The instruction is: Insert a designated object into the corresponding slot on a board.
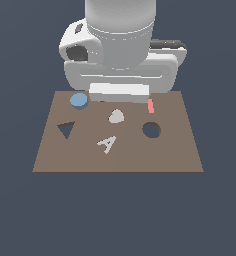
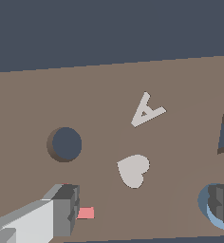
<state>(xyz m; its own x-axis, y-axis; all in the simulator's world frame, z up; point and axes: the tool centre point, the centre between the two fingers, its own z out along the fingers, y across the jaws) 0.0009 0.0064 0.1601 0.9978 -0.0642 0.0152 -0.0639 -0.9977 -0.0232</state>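
The light-blue round disc (image 1: 79, 101) lies on the brown board (image 1: 180, 155) near its far corner, on the exterior view's left. The slot, a dark round hole (image 1: 151, 130), is on the exterior view's right and has nothing in it. In the wrist view the hole (image 2: 65, 144) shows fully, while the disc (image 2: 208, 209) is partly hidden behind one dark fingertip (image 2: 223, 206). My gripper (image 2: 144, 209) hangs over the board's far edge (image 1: 119, 97). It is open with nothing between its fingers.
A white heart-shaped piece (image 1: 116, 116) lies mid-board, below the gripper. A pink piece (image 1: 151, 105) sits by the other fingertip (image 2: 66, 209). A dark triangular hole (image 1: 66, 129) and a white letter A (image 1: 107, 144) mark the board. The arm's bulk covers the far edge.
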